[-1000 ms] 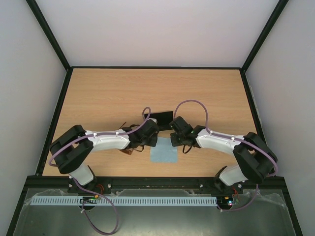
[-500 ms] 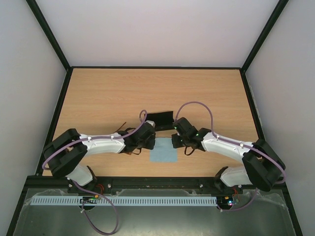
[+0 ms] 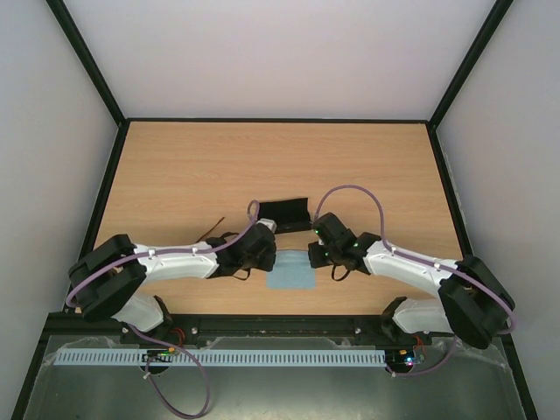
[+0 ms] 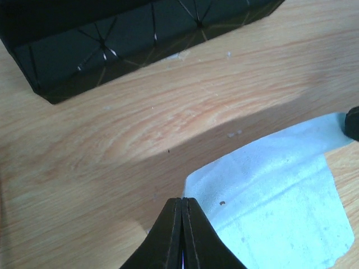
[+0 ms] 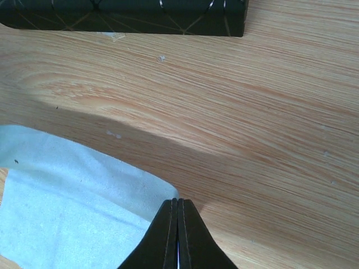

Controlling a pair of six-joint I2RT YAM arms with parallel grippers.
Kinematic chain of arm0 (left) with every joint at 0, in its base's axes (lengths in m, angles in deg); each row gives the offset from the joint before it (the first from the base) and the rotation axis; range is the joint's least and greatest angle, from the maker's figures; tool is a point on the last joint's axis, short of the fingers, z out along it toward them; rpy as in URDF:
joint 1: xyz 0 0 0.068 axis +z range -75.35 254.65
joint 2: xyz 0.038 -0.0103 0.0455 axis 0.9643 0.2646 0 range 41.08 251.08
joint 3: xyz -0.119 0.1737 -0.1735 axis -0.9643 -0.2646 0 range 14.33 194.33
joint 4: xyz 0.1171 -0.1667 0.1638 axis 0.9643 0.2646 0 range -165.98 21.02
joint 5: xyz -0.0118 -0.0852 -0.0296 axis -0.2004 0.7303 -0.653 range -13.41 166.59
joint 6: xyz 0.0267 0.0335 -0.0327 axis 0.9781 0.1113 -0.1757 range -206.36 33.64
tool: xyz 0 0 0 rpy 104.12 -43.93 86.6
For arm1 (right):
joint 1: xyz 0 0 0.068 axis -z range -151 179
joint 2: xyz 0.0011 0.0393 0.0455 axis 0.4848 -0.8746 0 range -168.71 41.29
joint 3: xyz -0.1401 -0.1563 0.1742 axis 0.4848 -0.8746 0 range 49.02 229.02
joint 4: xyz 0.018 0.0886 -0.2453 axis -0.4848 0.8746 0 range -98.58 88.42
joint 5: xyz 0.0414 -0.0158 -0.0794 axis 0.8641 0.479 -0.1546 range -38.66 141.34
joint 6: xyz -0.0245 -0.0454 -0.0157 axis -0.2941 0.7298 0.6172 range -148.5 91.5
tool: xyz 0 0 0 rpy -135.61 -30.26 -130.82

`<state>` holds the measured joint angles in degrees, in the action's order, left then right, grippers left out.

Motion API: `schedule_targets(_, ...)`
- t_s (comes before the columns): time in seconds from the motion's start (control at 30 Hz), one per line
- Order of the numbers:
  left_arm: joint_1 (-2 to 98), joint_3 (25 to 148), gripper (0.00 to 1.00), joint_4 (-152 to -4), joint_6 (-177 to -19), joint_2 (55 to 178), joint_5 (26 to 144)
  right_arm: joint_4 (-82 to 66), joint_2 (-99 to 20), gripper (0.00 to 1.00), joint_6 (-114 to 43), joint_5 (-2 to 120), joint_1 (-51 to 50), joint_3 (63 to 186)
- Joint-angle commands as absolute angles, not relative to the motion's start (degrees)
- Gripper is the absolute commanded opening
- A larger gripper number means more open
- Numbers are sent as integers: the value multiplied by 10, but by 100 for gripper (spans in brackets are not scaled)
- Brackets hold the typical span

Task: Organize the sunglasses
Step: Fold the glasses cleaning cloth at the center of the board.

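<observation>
The light blue cloth (image 3: pixel 291 273) lies on the wooden table with its far edge lifted, just in front of the black case (image 3: pixel 284 212). My left gripper (image 3: pixel 267 255) is shut at the cloth's far left corner (image 4: pixel 202 179), fingertips pinched on its edge. My right gripper (image 3: pixel 313 255) is shut at the far right corner (image 5: pixel 160 188) in the same way. The case shows at the top of both wrist views (image 4: pixel 112 39) (image 5: pixel 123 17). Of the sunglasses only a thin brown temple arm (image 3: pixel 213 230) shows beside my left arm; the rest is hidden under it.
Black rails (image 3: pixel 103 214) border the table on the left, right and far sides. Both arms stretch low across the near half of the table. A white cable strip (image 3: pixel 219 357) runs along the near edge.
Both arms have stretched out lower over the table. Both grippers have shifted slightly toward the near edge at the cloth's far corners. The case has not moved.
</observation>
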<state>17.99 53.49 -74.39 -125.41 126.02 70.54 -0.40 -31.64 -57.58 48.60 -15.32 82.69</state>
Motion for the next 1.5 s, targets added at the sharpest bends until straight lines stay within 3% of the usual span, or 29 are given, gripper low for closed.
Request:
schedule_targets(0.0, 164, 515, 2, -750, -1267, 1246, 705, 12, -303, 1, -584, 493, -161, 814)
schedule_targets(1.47, 105, 454, 2, -778, -1324, 1224, 699, 18, -258, 1, -676, 480, -231, 754)
